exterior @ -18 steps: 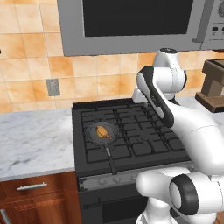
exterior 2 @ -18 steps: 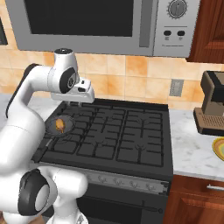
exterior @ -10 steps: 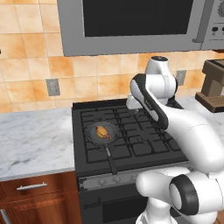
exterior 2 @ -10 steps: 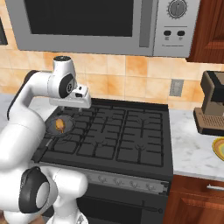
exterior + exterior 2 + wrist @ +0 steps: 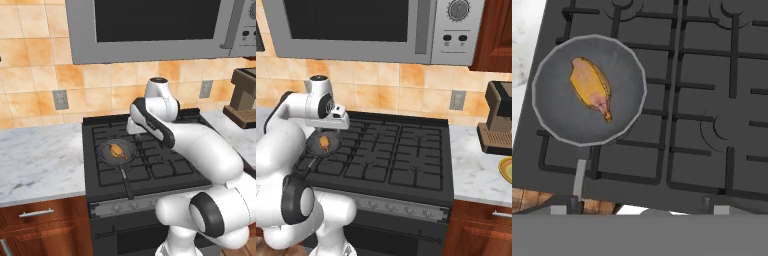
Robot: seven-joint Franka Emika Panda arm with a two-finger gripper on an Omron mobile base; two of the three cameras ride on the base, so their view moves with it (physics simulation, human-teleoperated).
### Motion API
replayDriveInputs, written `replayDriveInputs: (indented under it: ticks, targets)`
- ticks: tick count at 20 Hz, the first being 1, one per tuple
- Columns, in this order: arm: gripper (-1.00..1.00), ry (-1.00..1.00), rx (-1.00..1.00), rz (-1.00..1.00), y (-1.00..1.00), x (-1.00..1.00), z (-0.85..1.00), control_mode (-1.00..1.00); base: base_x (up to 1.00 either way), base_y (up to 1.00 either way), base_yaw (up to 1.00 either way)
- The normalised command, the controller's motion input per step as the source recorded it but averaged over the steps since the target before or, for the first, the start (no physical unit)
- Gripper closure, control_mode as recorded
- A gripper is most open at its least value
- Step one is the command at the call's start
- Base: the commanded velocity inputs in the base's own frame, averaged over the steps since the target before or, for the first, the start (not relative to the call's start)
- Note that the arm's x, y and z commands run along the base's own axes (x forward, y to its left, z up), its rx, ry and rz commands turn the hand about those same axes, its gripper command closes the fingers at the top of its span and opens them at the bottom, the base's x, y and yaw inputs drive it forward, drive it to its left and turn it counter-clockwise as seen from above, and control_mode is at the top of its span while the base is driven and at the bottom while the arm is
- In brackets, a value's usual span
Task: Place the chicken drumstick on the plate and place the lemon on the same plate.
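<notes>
Chicken drumstick (image 5: 592,88) lies in the frying pan (image 5: 557,120) on the stove's (image 5: 150,165) front-left burner, bone end toward the pan handle. Plate (image 5: 505,169) sits on the tabletop (image 5: 476,172) right of the stove, partly cut off. Gripper (image 5: 331,129) hovers above the pan; finger opening cannot be told, nothing visibly held.

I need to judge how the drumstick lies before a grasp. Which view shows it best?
The hand view: the chicken drumstick lies large and unobstructed in the frying pan, its bone end plain. Both base views show it small and slanted.
</notes>
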Motion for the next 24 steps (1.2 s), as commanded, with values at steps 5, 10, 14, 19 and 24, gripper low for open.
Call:
replayDriveInputs:
  ticks: [5, 10, 14, 19, 24]
  targets:
    - [-1.00, 0.00, 0.00, 0.05, 0.44, 0.17, -0.03, -1.00, 0.00, 0.00, 0.00]
    - [-1.00, 0.00, 0.00, 0.06, 0.39, 0.16, -0.20, -1.00, 0.00, 0.00, 0.00]
    - [-1.00, 0.00, 0.00, 0.07, 0.36, 0.05, -0.19, -1.00, 0.00, 0.00, 0.00]
    - [-1.00, 0.00, 0.00, 0.07, 0.29, 0.03, -0.30, -1.00, 0.00, 0.00, 0.00]
    - [-1.00, 0.00, 0.00, 0.05, 0.01, 0.20, -0.41, -1.00, 0.00, 0.00, 0.00]
